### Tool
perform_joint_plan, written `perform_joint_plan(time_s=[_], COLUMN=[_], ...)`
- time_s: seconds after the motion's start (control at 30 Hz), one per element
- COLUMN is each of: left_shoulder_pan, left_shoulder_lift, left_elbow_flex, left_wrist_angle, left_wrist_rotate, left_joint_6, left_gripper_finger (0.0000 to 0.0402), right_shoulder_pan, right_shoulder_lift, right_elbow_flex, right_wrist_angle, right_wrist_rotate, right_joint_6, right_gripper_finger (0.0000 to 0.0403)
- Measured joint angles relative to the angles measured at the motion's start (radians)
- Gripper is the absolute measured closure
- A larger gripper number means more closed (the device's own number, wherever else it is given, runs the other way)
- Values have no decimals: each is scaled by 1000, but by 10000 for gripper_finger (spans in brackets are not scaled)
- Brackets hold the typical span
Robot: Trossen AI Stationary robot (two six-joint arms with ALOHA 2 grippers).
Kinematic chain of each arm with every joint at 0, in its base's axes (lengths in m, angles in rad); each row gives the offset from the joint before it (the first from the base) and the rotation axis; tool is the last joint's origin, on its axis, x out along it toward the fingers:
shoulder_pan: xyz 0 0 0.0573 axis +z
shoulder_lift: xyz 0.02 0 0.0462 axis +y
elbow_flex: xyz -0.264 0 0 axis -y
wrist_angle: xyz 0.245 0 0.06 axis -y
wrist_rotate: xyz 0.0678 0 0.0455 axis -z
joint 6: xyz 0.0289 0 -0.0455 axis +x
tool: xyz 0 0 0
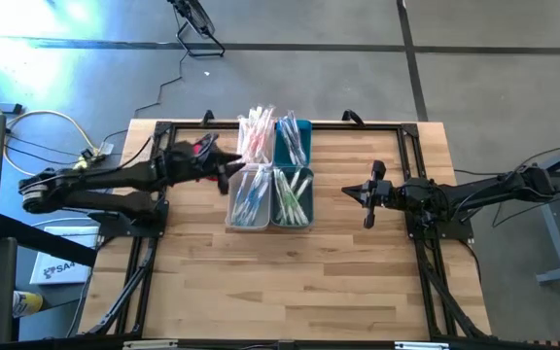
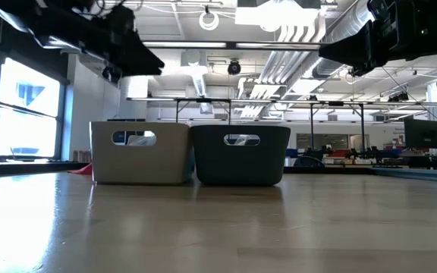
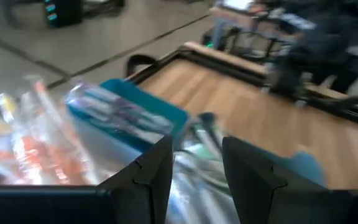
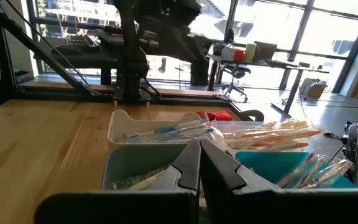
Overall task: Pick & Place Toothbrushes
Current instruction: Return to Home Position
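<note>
Red cloth (image 1: pixel 202 148) is seen partly hidden under the left arm. The left gripper (image 1: pixel 227 175) hangs just beside the left edge of the bin cluster, raised above rim height. Its fingers (image 3: pixel 154 177) are parted, with nothing held between them.

All toothbrushes (image 1: pixel 256 134) in view are stored in four bins, set two by two and touching, mid-table (image 1: pixel 290 282); none is seen loose on the wood.
- Left column: pink and orange ones are packed in the clear bin (image 4: pixel 291 124); blue ones are in the pale bin (image 1: pixel 248 227).
- Right column: a few are held in the teal bin (image 1: pixel 306 126); green ones are in the dark bin (image 1: pixel 293 227).

Their long axes run roughly front to back, across the line joining the two grippers, with wrapper ends sticking above the rims.

The right gripper (image 1: pixel 356 192) is parked near the cluster's right side, apart from it, with its fingers together and empty.

Sorting is judged finished. For a retreat, the cluster lies between the arms. The left arm is nearer, so the upstanding wrappers could be brushed there.
</note>
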Motion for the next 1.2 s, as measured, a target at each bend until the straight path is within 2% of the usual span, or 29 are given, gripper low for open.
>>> perform_joint_plan(time_s=[0.17,0.53,0.67,1.03,1.13,1.2], left_shoulder_pan=[-87,-218,-224,-224,-224,-224], left_shoulder_lift=[-143,-397,-430,-428,-428,-435], left_elbow_flex=[-44,-49,-49,-49,-49,-49], left_wrist_angle=[-9,-210,-301,-471,-470,-471], left_wrist_rotate=[0,1,1,0,2,42], left_joint_6=[57,149,145,148,157,185], left_gripper_finger=[265,265,265,265,265,265], right_shoulder_pan=[0,0,0,0,0,0], right_shoulder_lift=[0,0,0,0,0,0], right_elbow_flex=[0,0,0,0,0,0], right_wrist_angle=[6,8,0,-8,2,18], right_wrist_rotate=[0,0,-15,-30,-31,-31], right_joint_6=[-6,-3,-11,-18,-5,-2], right_gripper_finger=[401,401,400,400,400,400])
